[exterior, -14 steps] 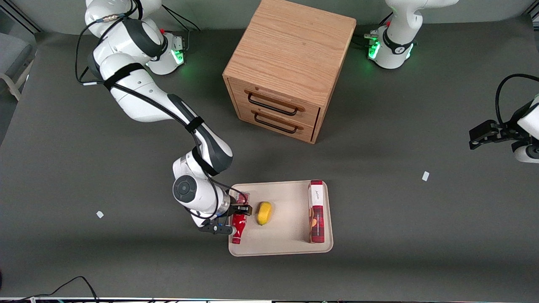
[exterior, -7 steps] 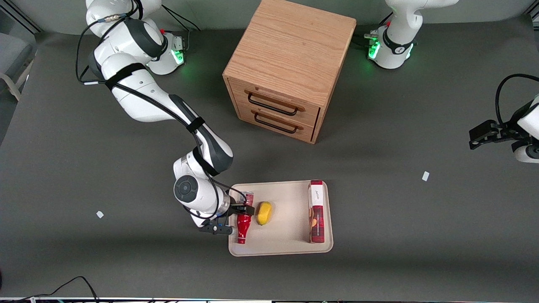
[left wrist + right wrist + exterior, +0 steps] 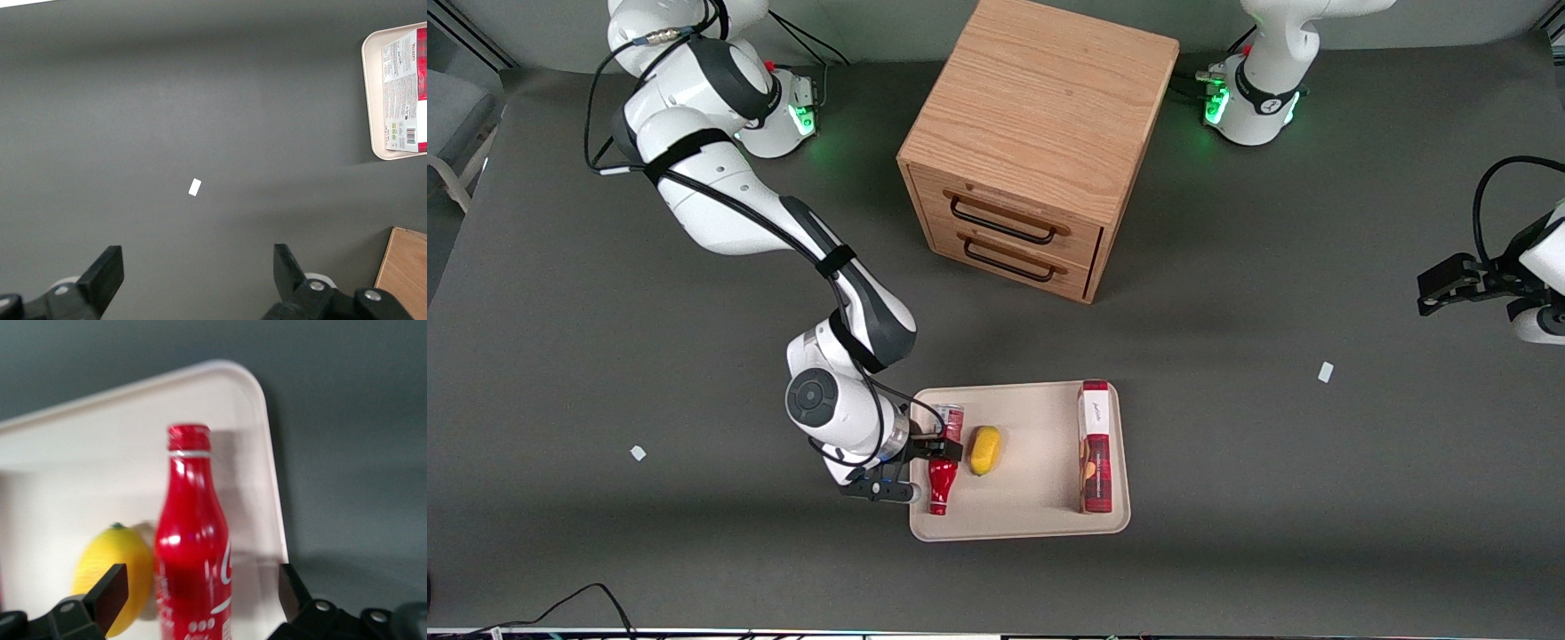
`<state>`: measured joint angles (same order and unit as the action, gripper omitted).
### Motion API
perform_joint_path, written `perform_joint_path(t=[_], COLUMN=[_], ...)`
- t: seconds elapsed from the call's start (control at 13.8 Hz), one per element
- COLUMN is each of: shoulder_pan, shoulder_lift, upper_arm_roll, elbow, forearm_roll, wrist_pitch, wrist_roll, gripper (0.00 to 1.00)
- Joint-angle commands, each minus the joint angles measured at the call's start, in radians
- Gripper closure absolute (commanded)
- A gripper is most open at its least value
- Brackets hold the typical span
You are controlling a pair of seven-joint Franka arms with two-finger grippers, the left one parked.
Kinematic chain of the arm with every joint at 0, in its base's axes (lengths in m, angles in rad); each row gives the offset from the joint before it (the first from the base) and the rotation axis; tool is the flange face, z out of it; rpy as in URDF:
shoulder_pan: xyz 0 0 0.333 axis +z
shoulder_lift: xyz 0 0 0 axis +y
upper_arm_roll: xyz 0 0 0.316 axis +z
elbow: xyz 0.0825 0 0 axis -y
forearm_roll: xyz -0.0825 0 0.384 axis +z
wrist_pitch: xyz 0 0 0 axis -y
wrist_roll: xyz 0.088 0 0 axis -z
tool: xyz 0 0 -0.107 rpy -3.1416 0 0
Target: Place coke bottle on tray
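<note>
Hand (image 3: 939, 451) open at the tray's (image 3: 1032, 526) end nearest the working arm, fingers (image 3: 107, 597) spread wide on either side of the coke bottle (image 3: 940, 484) with clear gaps, not touching it. Bottle on the tray just inside that rim, cap pointing toward the front camera. Yellow lemon (image 3: 985, 450) close beside it on the tray; red-and-white box (image 3: 1095, 446) lying along the tray's end toward the parked arm. Wooden drawer cabinet (image 3: 1036, 147) well apart on the dark tabletop (image 3: 605, 356), farther from the front camera, both drawers closed.
</note>
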<state>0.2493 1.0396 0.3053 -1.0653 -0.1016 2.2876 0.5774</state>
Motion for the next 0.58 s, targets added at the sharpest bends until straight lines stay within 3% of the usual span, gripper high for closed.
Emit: perform_joint_path(t=[0.0,0.29,0.51], shoulder_pan=[-0.001,-0.077,-0.108], shoulder_lift=[-0.152,-0.448,-0.626], upper_arm_roll=[-0.008,-0.003,-0.031], elbow=[-0.021,-0.097,-0.088], forearm_roll=[-0.013,-0.006,0.009], wrist_pitch=[-0.153,-0.472,-0.754], wrist_roll=[0.004,0.001,-0.123], gripper=[0.00,0.00,0.00])
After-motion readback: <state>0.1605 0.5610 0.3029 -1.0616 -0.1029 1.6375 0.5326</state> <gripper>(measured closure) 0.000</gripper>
